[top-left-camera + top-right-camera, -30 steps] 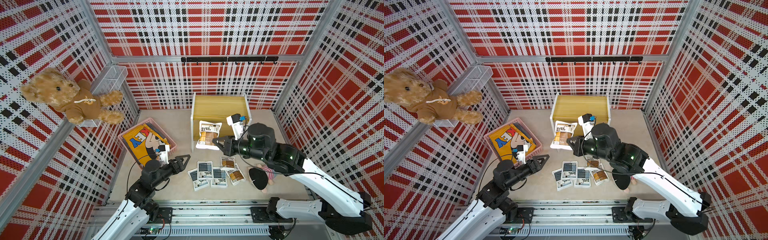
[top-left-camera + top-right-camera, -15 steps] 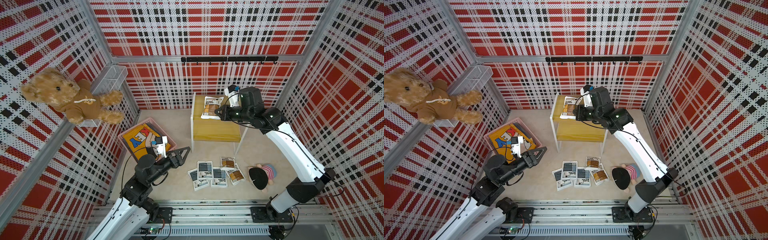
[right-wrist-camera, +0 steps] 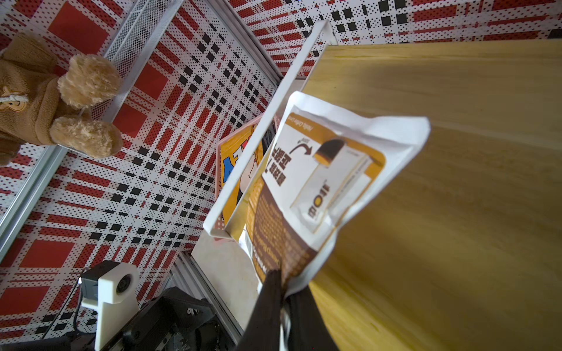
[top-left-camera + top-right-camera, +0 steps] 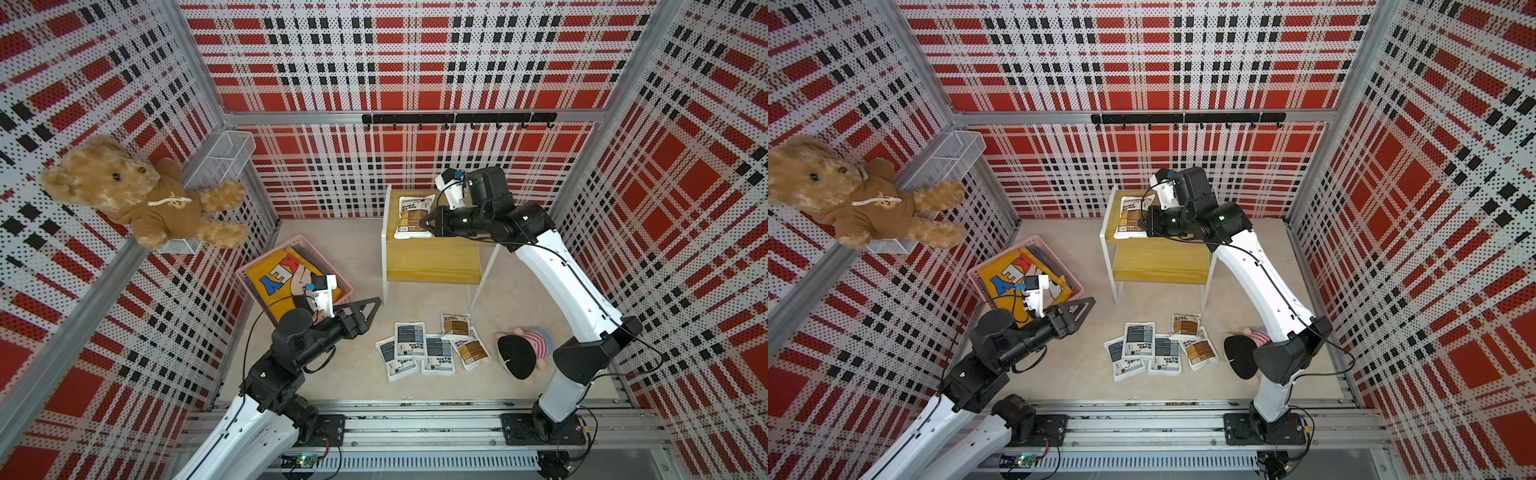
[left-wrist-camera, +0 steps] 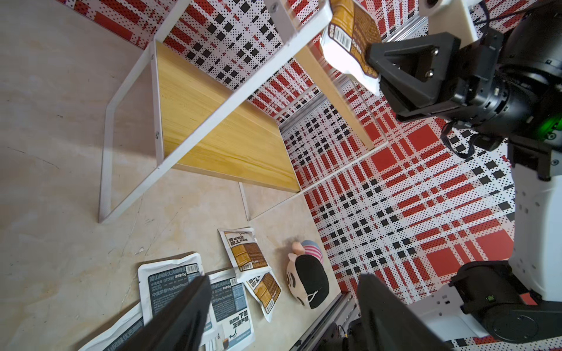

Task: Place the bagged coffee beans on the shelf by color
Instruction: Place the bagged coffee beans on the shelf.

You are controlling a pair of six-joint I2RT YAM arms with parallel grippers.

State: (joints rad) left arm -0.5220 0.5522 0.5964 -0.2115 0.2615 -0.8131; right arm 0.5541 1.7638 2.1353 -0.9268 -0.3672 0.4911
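Right gripper [image 4: 424, 223]: clamped on brown pouch [image 4: 411, 214] corner, upper centre, at shelf [image 4: 432, 259] edge. Left gripper [image 4: 371, 309]: jaws spread, empty. Your risk: overhanging pouch may slide off on release.

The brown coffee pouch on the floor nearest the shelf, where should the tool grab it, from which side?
Likely the white border of that pouch facing the shelf, from above: it lies flat, that edge is free, its opposite end overlaps another brown pouch.

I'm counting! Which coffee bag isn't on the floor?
The white brown-orange-labelled pouch in the right gripper, at the yellowish wooden shelf's top; the other five lie on the floor.
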